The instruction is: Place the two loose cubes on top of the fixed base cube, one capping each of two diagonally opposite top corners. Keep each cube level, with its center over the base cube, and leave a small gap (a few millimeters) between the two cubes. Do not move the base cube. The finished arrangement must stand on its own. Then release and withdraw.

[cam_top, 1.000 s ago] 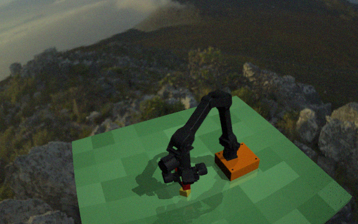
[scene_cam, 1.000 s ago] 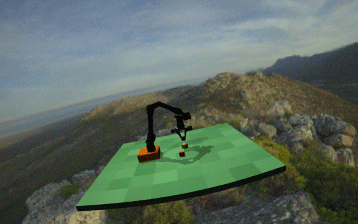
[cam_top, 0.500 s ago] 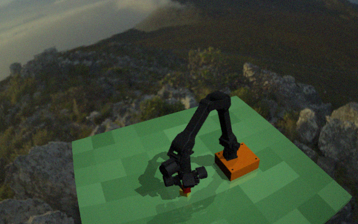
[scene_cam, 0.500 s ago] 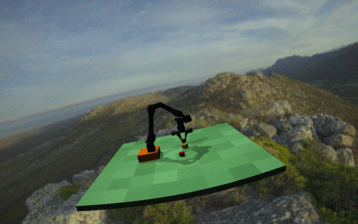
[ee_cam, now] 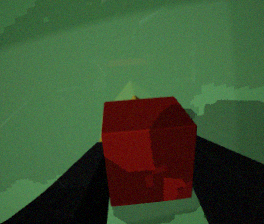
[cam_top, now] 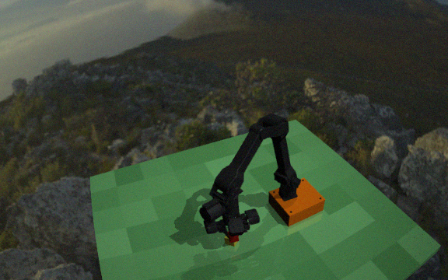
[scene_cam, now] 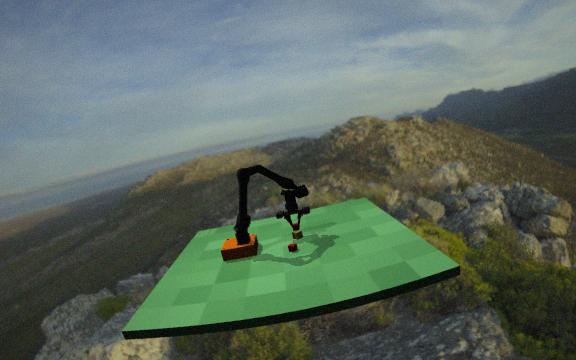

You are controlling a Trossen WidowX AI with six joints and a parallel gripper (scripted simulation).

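Note:
My gripper [cam_top: 233, 234] [scene_cam: 296, 224] [ee_cam: 145, 147] points down and is shut on a red cube [cam_top: 233, 238] [scene_cam: 296, 227] [ee_cam: 128, 150]. The held cube looks roughly level. It is over the yellow base cube [cam_top: 232, 243] [scene_cam: 297, 234], which it mostly hides in the wrist view; only thin yellow slivers show there past its left and far edges. Whether the two cubes touch, and which corner the red one is over, I cannot tell. The other red cube [scene_cam: 292, 247] lies on the table, apart from the base cube, in the exterior view. It is not visible in the top view or the wrist view.
The arm stands on an orange base block [cam_top: 307, 198] [scene_cam: 239, 249] on the green checkered table [cam_top: 341, 233] [scene_cam: 268, 285]. In the exterior view the loose red cube lies in front of the yellow cube, nearer that camera. The arm's shadow falls around the cubes.

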